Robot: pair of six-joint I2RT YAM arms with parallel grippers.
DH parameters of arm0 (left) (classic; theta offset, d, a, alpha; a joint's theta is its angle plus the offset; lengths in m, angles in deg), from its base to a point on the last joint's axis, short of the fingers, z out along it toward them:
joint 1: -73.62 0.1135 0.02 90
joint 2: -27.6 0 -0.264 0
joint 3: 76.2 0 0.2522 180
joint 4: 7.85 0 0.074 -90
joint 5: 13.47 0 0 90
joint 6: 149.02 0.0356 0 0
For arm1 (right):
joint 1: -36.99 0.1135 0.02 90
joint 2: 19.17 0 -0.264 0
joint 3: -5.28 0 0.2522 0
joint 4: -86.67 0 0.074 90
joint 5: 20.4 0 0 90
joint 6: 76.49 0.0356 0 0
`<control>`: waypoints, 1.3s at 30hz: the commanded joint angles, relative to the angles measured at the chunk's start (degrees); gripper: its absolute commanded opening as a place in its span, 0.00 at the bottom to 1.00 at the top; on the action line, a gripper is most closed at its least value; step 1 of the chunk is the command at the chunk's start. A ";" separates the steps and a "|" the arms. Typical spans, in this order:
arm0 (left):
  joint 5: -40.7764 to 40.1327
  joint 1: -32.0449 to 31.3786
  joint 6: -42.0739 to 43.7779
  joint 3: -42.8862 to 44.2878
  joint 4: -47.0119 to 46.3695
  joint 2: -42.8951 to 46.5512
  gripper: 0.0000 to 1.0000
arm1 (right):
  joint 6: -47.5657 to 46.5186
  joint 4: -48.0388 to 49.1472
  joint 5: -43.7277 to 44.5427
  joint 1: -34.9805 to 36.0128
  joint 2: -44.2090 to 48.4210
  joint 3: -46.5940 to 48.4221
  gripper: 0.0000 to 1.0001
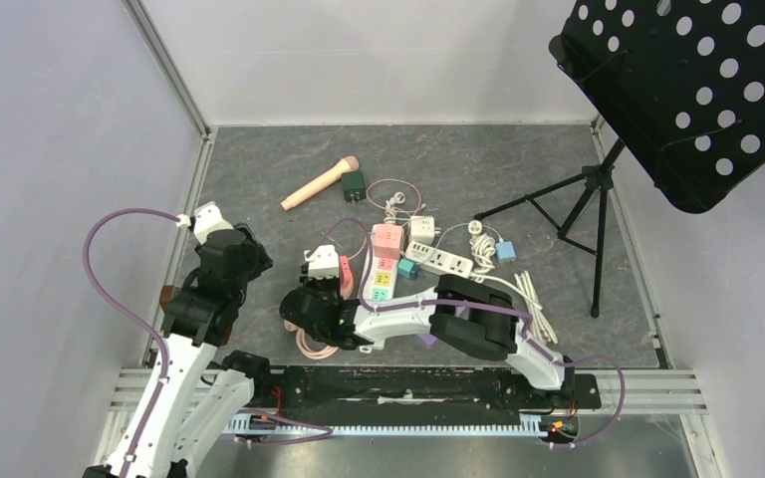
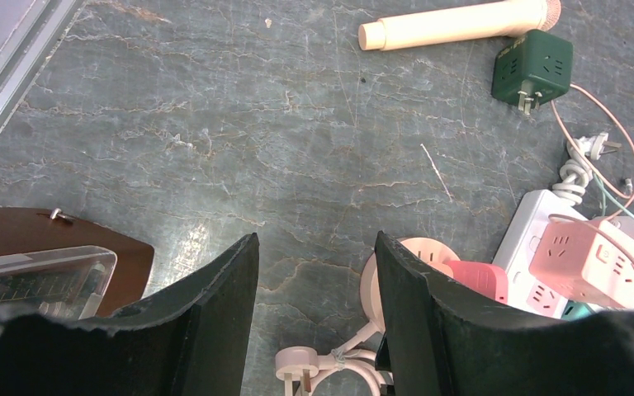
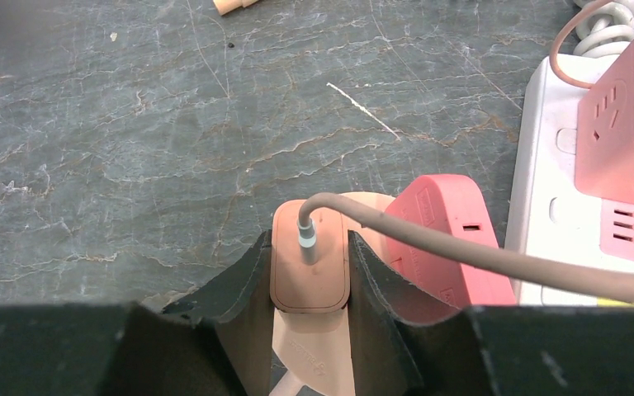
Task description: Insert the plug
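Observation:
My right gripper (image 3: 309, 268) is shut on a peach plug (image 3: 309, 276) whose grey-beige cable (image 3: 479, 252) runs off to the right. The plug is held upright over a round peach socket (image 3: 324, 342); its pins are hidden, so I cannot tell whether they are in. A red adapter (image 3: 446, 235) sits just right of it. In the top view the right gripper (image 1: 306, 309) is low over this cluster. My left gripper (image 2: 314, 280) is open and empty above bare floor, left of the round socket (image 2: 429, 250). A second pink plug (image 2: 301, 363) lies below it.
A white power strip (image 3: 553, 206) carries a pink cube adapter (image 3: 627, 140). A green cube adapter (image 2: 532, 70) and a beige cylinder (image 2: 454, 23) lie farther back. A brown object with a clear box (image 2: 49, 260) sits at the left. A black music stand (image 1: 598, 199) stands at the right.

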 commanded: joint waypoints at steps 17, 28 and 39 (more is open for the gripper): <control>-1.95 0.15 -1.06 -0.15 -0.76 0.98 0.60 | -3.98 -15.15 -10.77 -2.73 -5.10 3.78 0.08; -2.81 0.15 -1.24 0.11 -0.80 1.03 0.60 | -0.67 -11.99 -7.87 0.34 -8.03 -6.77 0.00; -3.02 0.19 -1.41 0.03 -0.76 1.53 0.60 | -2.77 -16.32 -9.20 0.92 -13.68 -5.57 0.00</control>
